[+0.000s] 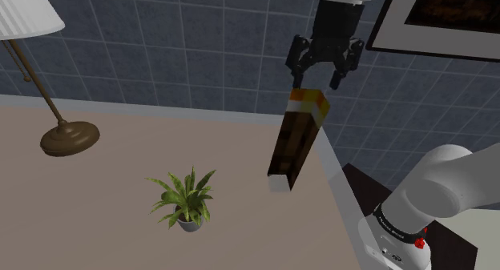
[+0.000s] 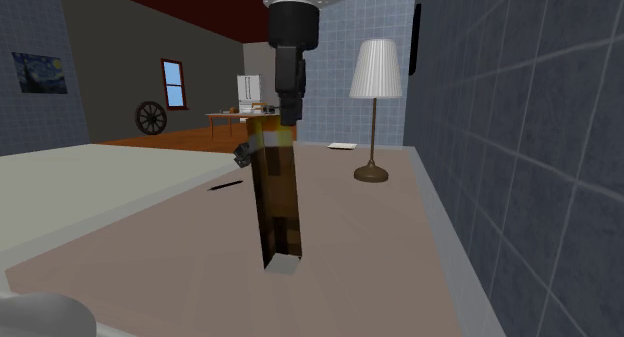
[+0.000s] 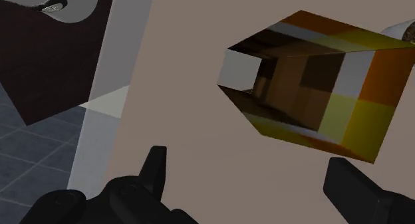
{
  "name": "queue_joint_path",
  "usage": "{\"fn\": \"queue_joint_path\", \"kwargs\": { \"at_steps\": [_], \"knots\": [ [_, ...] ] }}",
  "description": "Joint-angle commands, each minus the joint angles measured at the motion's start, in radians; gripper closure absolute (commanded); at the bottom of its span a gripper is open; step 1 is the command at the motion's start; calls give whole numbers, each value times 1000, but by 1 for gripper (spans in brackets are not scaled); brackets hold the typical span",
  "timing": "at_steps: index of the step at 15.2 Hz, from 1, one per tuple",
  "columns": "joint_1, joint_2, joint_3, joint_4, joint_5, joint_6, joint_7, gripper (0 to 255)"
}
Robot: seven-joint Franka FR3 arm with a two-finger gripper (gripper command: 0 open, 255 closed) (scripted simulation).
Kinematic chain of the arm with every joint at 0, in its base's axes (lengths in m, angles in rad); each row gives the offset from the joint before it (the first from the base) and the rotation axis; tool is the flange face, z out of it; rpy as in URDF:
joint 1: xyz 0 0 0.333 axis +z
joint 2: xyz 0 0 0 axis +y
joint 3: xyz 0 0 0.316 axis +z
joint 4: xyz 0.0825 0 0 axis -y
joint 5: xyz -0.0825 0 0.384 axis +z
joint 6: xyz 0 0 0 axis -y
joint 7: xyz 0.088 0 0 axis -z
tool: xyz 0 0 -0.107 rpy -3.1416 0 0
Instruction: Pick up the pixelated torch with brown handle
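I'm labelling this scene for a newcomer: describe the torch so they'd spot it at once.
Over the beige table by the tiled wall, look under the black gripper. The torch is the tall blocky brown bar with an orange-yellow top, unlike the leafy plant and lamp.

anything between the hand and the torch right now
Nothing visible. The open hand hangs just above the torch, over its orange top, with only air between them. The plant and the lamp stand well off to the shoulder view's left.
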Motion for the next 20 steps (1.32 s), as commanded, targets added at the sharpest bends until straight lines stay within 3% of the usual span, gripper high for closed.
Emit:
{"fn": "queue_joint_path", "kwargs": {
  "at_steps": [1, 11, 12, 20],
  "knots": [
    [-14, 30, 45, 54, 13, 4, 87, 0],
    [-6, -4, 62, -67, 32, 98, 86, 0],
    [-6, -3, 63, -68, 32, 99, 86, 255],
    [-5, -4, 62, -69, 32, 99, 85, 255]
  ]
}}
